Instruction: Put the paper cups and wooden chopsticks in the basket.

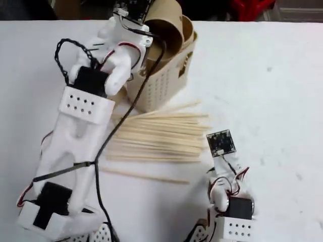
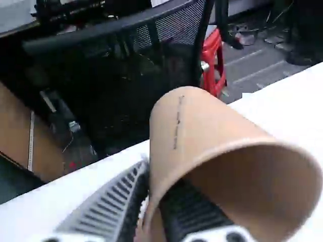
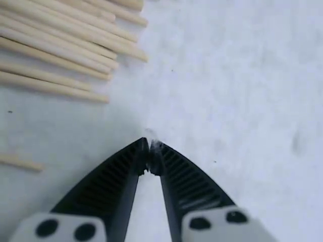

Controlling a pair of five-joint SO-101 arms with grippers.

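Clamping left pincer (image 2: 154,184) on wall of tan paper cup (image 2: 212,146) over cream perforated plastic basket (image 1: 161,85). Next, likely: let go, then part pressed-together right pincer (image 3: 150,151) for pale wooden chopsticks (image 3: 60,45).

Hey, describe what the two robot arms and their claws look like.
The left arm and right arm are white plastic shells with black motor blocks, perforated panels and red-white-black wires; a thick black cable runs along the left one. Each wrist carries a dark circuit board. The left claw and right claw have dark, ribbed, tapering fingers on white bases.
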